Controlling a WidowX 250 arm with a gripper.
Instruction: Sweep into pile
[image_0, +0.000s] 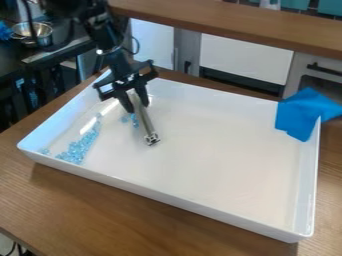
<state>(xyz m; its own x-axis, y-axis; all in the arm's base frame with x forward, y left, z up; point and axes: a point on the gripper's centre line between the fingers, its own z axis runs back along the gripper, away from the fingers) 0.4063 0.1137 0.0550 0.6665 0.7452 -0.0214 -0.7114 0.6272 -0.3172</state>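
The black gripper (134, 101) hangs low over the left back part of the white tray (220, 145), shut on a grey metal bar (143, 119). That bar slants down and toward the camera, its square end close to the tray floor. Light blue beads (79, 148) lie in an elongated group along the tray's left side. Several more beads (131, 119) are just left of the bar, below the gripper. Whether any of them touch the bar, I cannot tell.
A blue cloth (306, 113) drapes over the tray's back right corner. The tray stands on a wooden table (133, 225). Behind are a wooden counter (227, 21) and white cabinets; a metal bowl (37, 34) sits at the upper left.
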